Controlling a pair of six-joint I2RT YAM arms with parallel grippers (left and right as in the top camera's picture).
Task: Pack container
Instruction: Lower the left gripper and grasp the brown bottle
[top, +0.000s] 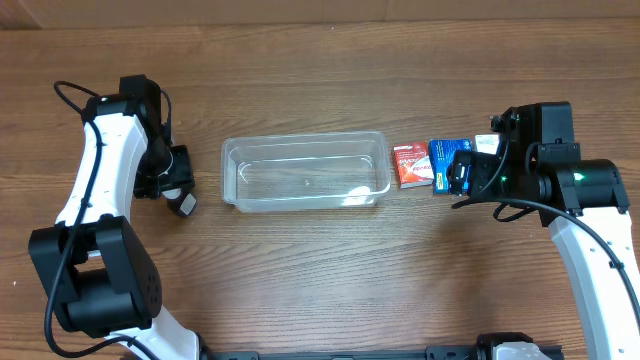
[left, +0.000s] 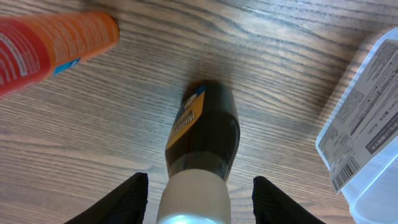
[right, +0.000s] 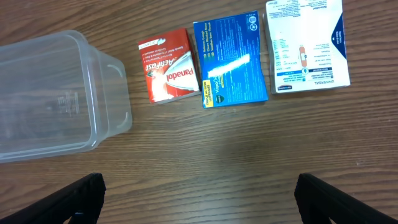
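Overhead: the container (top: 305, 172) sits mid-bench, mouth up and apparently empty. Its long axis runs 9 to 3 o'clock. The left claw (top: 176, 185) hangs just off the short end at 9 o'clock. The right claw (top: 462, 172) is out at 3 o'clock, over a blue box (top: 442, 163) that lies beside a red Panadol box (top: 409, 165).

Left wrist: the left claw is closing. Its fingers (left: 132, 199) are spread either side of a dark bottle (left: 204, 134) standing on the wood, and I can see no contact with its white cap. An orange tube (left: 53, 40) lies at 10 o'clock. A labelled corner of the container shows at 3 o'clock.

Right wrist: the right claw is released and holds nothing, with bare wood between its fingers (right: 81, 196). The container's short end is at 9 o'clock. The Panadol box, the blue box and a white box (right: 308, 43) form a row from 12 towards 2 o'clock.

Handling (a judgement): the tub looks light, thin-walled and somewhat flexible, with slick sides. The stiffer rim at a short end is the best place to pinch, one finger inside and one outside. A nudge would likely slide it.
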